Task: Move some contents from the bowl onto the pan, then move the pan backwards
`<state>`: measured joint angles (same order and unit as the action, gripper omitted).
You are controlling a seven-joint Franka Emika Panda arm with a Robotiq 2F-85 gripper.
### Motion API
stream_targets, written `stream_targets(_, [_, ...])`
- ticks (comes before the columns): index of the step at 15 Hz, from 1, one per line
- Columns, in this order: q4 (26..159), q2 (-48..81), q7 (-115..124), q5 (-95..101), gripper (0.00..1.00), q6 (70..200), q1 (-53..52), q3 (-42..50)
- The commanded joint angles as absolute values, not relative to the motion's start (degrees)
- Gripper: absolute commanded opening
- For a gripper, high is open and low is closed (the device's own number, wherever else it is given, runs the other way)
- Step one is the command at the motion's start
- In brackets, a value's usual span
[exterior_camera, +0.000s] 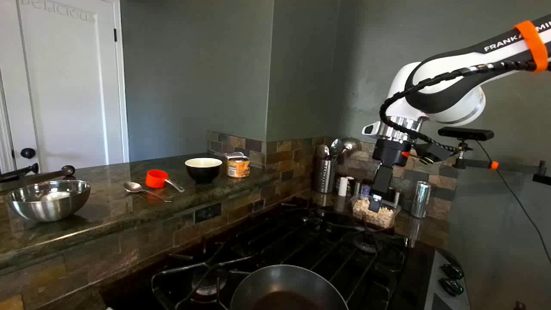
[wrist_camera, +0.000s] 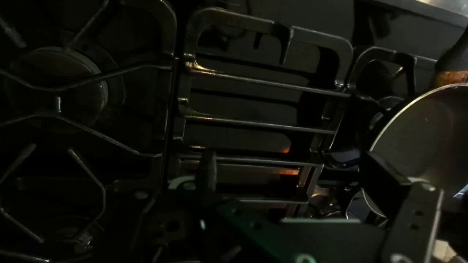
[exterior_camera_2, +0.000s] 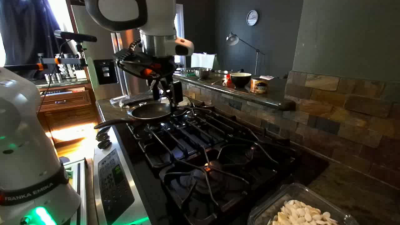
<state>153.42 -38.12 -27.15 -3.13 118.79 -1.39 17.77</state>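
Pincer [wrist_camera: 298, 166] wide over the stove grates [wrist_camera: 268, 125], frying pan [exterior_camera_2: 150, 111] close by, pale seeds [exterior_camera_2: 301, 214] in the clear tub [exterior_camera_2: 272, 200]!

1. Up on the raised counter [exterior_camera: 103, 215], a shiny steel bowl [exterior_camera: 49, 206] catches the light.
2. Moving along, a metal spoon [exterior_camera: 134, 187] lies just beside a red cup [exterior_camera: 156, 179], then comes a black bowl [exterior_camera: 203, 173], pale inside, and an orange-labelled can [exterior_camera: 237, 167] right next to it!
3. Before the stone-tile backsplash [exterior_camera: 282, 153], a metal holder [exterior_camera: 325, 177] bristles with utensils; a white cylinder [exterior_camera: 342, 187] stands near, a tall silver can [exterior_camera: 421, 200] well apart.
4. Down on the stove [exterior_camera_2: 147, 178], dark grates [wrist_camera: 270, 83] run in bars, and a green display [exterior_camera_2: 117, 169] glows.
5. Far back, a round clock [exterior_camera_2: 252, 17] hangs above a lamp [exterior_camera_2: 232, 39]; elsewhere, a white door [exterior_camera: 66, 86] wears lettering near its top.
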Motion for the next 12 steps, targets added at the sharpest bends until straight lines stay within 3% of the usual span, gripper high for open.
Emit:
stream_targets(1, [153.3,-37.9,-27.7,-3.8,1.00,118.6,-0.4,16.8])
stream_targets(5, [153.3,-37.9,-27.7,-3.8,1.00,118.6,-0.4,16.8])
stream_targets(12, [152.5,-35.1,-19.1,7.1,1.00,121.6,14.8,19.6])
